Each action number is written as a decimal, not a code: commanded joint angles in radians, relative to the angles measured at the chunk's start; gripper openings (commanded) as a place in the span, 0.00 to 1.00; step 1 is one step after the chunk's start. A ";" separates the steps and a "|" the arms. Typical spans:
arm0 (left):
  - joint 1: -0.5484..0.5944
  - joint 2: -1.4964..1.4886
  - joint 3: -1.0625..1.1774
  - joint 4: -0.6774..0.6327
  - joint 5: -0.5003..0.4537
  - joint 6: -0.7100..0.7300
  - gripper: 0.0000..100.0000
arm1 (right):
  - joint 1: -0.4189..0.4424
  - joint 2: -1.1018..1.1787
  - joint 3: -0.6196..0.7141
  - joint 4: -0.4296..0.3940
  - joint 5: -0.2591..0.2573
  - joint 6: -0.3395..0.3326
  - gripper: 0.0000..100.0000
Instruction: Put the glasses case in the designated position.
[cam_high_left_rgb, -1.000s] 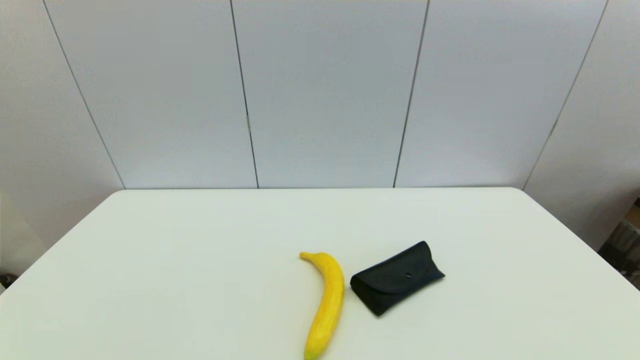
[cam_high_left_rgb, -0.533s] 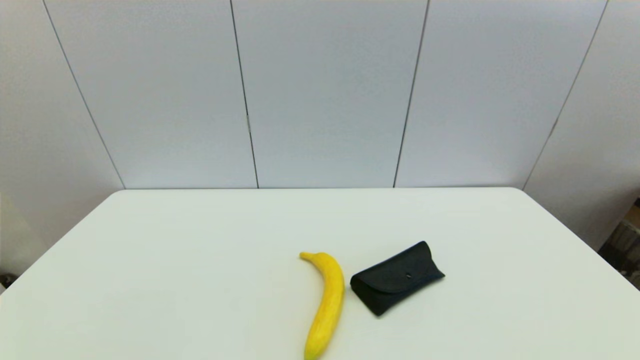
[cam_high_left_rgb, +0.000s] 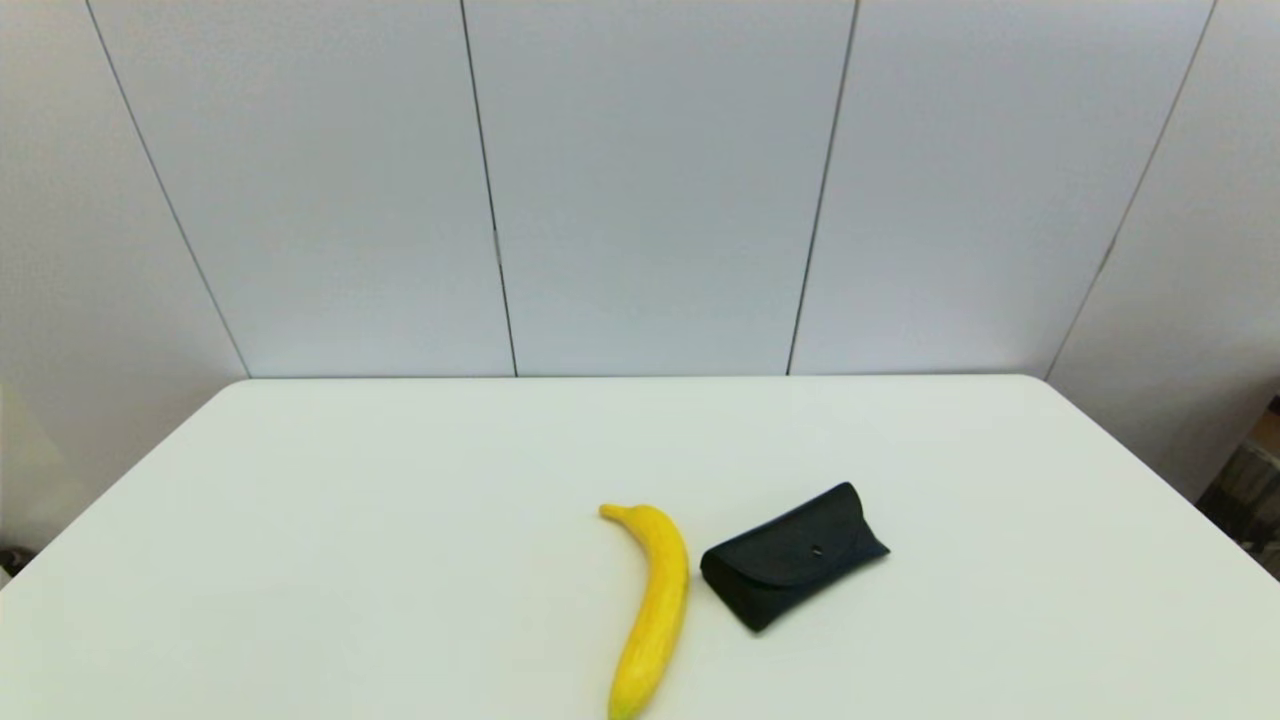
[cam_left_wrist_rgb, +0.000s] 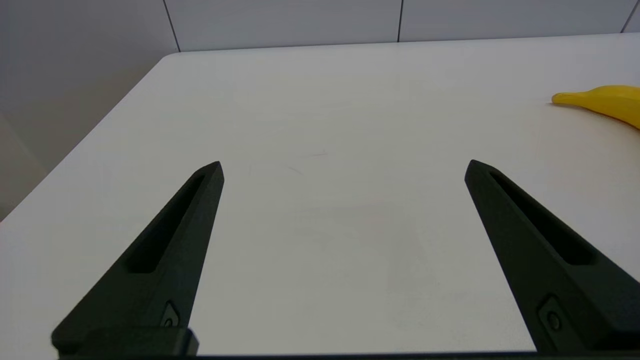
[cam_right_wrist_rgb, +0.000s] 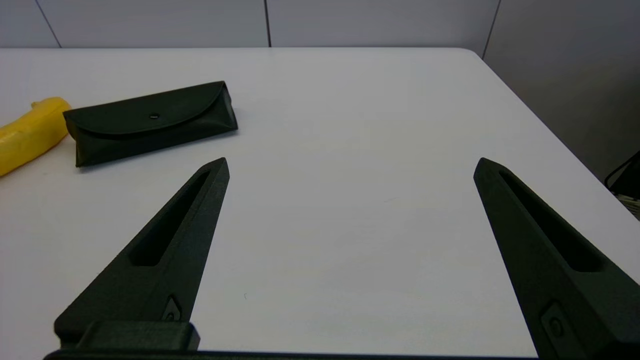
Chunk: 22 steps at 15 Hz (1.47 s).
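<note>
Our right pincer (cam_right_wrist_rgb: 350, 165), wide open and empty, sits nearer the glasses case (cam_right_wrist_rgb: 150, 120), whose long axis lies crosswise ahead.

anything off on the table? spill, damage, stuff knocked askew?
Nothing stands out. The glasses case lies flat with its flap closed, angled on the table, beside the banana with a thin gap. Left gripper and right gripper are open, clear of both.
</note>
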 joint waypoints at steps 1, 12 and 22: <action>0.000 0.002 0.000 -0.001 -0.001 0.000 1.00 | 0.000 0.001 0.000 0.000 0.000 0.000 1.00; 0.000 0.002 0.000 -0.001 -0.001 0.000 1.00 | 0.000 0.001 0.000 0.000 0.000 0.000 1.00; 0.000 0.002 0.000 -0.001 -0.001 0.000 1.00 | 0.000 0.001 0.000 0.000 -0.007 0.002 1.00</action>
